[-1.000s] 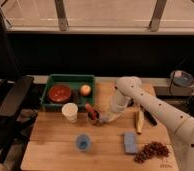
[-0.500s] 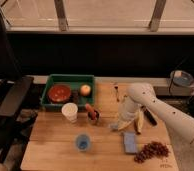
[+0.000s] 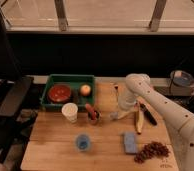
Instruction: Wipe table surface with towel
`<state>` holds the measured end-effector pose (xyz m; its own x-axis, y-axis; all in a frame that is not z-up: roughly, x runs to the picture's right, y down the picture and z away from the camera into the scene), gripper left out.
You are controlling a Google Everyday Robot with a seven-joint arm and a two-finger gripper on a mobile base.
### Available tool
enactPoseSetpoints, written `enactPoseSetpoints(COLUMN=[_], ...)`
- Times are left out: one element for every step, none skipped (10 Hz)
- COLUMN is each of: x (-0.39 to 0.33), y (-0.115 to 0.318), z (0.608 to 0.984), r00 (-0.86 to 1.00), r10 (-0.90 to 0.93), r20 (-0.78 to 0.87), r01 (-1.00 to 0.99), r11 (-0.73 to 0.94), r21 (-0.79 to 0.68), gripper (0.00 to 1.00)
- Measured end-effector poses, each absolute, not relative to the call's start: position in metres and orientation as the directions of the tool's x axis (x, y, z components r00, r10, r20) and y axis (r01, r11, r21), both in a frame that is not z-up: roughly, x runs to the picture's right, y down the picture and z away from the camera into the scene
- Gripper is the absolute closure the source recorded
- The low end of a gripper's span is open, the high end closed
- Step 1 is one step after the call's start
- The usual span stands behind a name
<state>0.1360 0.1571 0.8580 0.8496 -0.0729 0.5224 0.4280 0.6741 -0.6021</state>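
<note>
My gripper points down at the wooden table, right of centre, with the white arm bending over it from the right. A small pale towel shows at its tip, lying against the table top. The wrist hides how the towel is held.
A green bin at the back left holds a red bowl and an apple. A white cup and a red object stand left of the gripper. A banana, a black tool, a blue sponge, a blue cup and a brown cluster lie nearby.
The gripper with the towel swept right and toward the front edge, then drew back a little. The other objects have not moved.
</note>
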Motion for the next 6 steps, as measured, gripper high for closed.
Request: enactPoseSetpoints(x=[0.119, 0.101, 0.085, 0.069, 0.061, 0.059], y=[0.151, 0.15, 0.152, 0.159, 0.17, 0.182], z=[0.864, 0.865, 0.864, 0.86, 0.852, 0.843], r00=[0.831, 0.812, 0.794, 0.773, 0.761, 0.757], r10=[-0.084, -0.087, -0.086, -0.081, -0.07, -0.059], r20=[0.549, 0.578, 0.601, 0.629, 0.644, 0.65], r01=[0.453, 0.477, 0.495, 0.515, 0.526, 0.53], r11=[0.674, 0.67, 0.665, 0.659, 0.648, 0.637], r21=[-0.583, -0.569, -0.559, -0.548, -0.551, -0.56], gripper=[1.0, 1.0, 1.0, 1.0, 1.0, 1.0])
